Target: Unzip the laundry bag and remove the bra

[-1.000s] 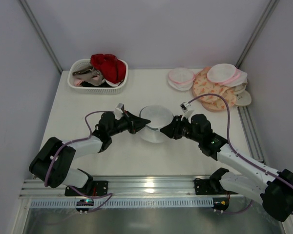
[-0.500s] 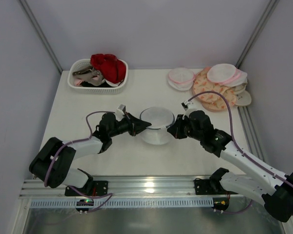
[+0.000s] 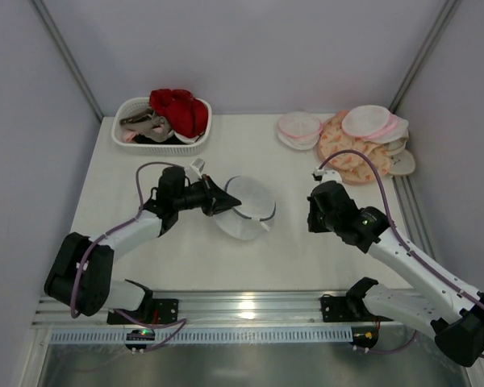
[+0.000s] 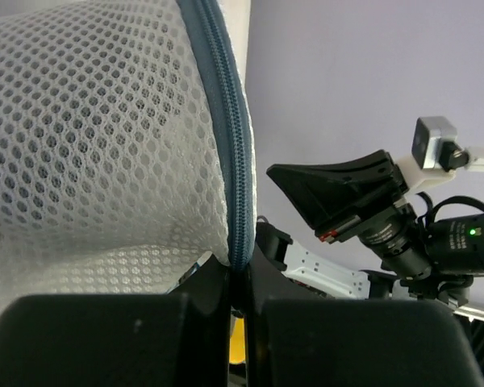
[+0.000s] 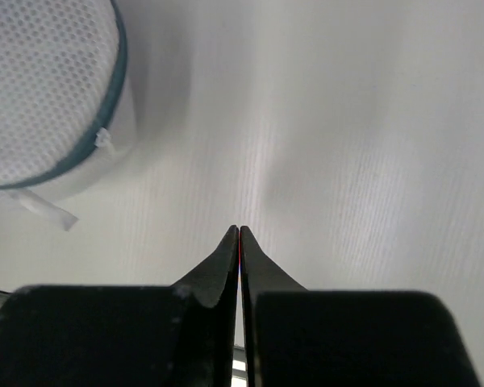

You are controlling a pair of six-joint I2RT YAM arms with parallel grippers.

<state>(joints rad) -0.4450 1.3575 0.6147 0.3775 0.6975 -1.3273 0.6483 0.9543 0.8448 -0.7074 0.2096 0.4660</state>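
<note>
With the left gripper (image 4: 238, 270) clamped on the dark zipper rim of the laundry bag (image 3: 246, 205), held tilted at mid-desk (image 3: 185, 258), and the right gripper (image 5: 239, 238) shut on nothing well to the side, the single-edge hold may slip or twist, dropping the bag.

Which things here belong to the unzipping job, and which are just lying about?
Job:
mesh laundry bag
left pincer, shut on its zipper rim
right pincer, shut and empty
Bra: not visible

Lying about:
basket
red garment in it
pink-rimmed pouches
peach patterned pouches
</note>
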